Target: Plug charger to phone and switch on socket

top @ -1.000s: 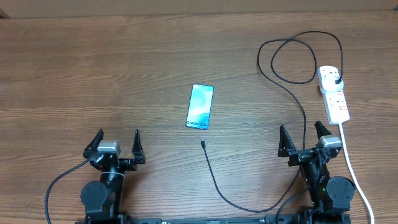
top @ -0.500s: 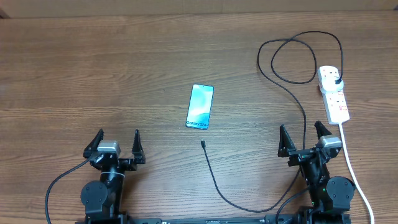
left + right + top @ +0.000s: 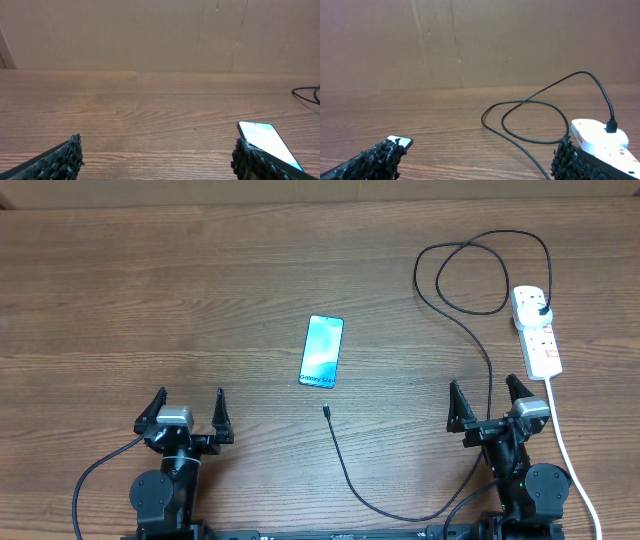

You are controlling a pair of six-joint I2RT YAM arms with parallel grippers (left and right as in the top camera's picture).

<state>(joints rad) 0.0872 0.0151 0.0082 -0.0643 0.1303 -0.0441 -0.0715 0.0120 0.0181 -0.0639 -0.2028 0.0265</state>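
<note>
My left gripper (image 3: 190, 394) rests at the near edge of the table (image 3: 150, 280) with its two fingers (image 3: 60, 160) spread wide and nothing between them. My right gripper (image 3: 481, 383) sits the same way, fingers (image 3: 375, 160) far apart and empty, and a run of the charger (image 3: 341, 454) crosses the table between its tips. The phone (image 3: 321, 351) lies flat and face up at about two o'clock from my left gripper and ten o'clock from my right, its cyan screen lit. Small dark text at its near short edge seems to begin "Galaxy"; the rest is too small to read. The connector tip (image 3: 326, 412) lies at six o'clock of the phone, near it but not touching. From there the black cable sweeps toward me, turns back past my right gripper, loops at twelve o'clock and ends in a black plug (image 3: 611, 127) seated in the far end of the socket (image 3: 537, 330). The socket lies at one o'clock from my right gripper, with red marks I cannot read, and its white cord (image 3: 570, 450) trails to five o'clock.
</note>
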